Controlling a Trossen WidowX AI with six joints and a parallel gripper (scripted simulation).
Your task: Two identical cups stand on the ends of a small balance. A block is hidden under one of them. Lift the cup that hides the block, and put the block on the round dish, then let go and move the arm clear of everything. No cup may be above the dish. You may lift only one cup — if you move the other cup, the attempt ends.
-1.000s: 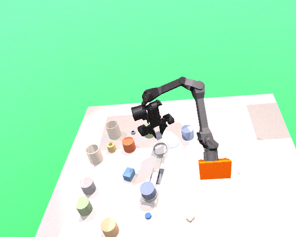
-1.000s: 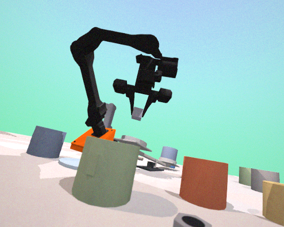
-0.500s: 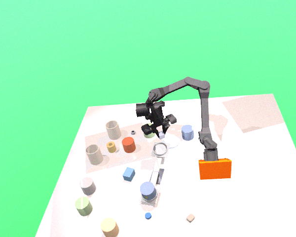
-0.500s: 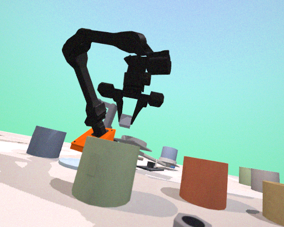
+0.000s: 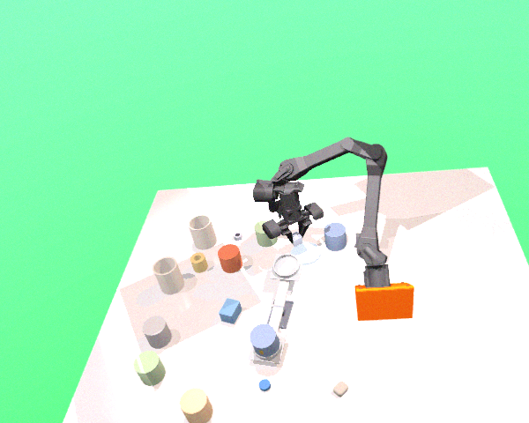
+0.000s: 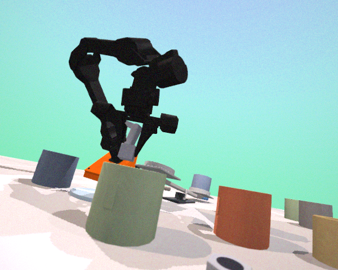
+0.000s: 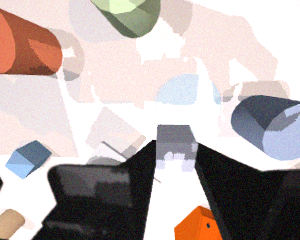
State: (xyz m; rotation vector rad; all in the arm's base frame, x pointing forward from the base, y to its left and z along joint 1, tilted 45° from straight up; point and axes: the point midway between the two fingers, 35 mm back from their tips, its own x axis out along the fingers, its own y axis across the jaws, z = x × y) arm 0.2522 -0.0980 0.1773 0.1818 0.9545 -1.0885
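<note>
My gripper (image 5: 297, 237) (image 6: 126, 157) (image 7: 172, 144) is shut on a small grey block (image 6: 127, 151) (image 7: 175, 146), held in the air. In the top view the block overlaps the left part of the pale blue round dish (image 5: 311, 256) (image 6: 81, 193) (image 7: 182, 91); in the wrist view the dish shows beyond it. One blue cup (image 5: 335, 237) (image 6: 54, 169) (image 7: 285, 131) stands on the table beside the dish, not over it. The other blue cup (image 5: 264, 340) (image 6: 201, 182) stands on the near end of the balance (image 5: 280, 295). The balance's far pan (image 5: 286, 266) (image 6: 159, 167) is empty and raised.
A green cup (image 5: 265, 234) (image 6: 128, 203) (image 7: 135, 22) stands behind the dish, close to the gripper in the top view. A red cup (image 5: 230, 259) (image 6: 243, 217) (image 7: 32, 50) and a blue cube (image 5: 229, 311) (image 7: 27, 159) are left of the balance. Several other cups stand further left.
</note>
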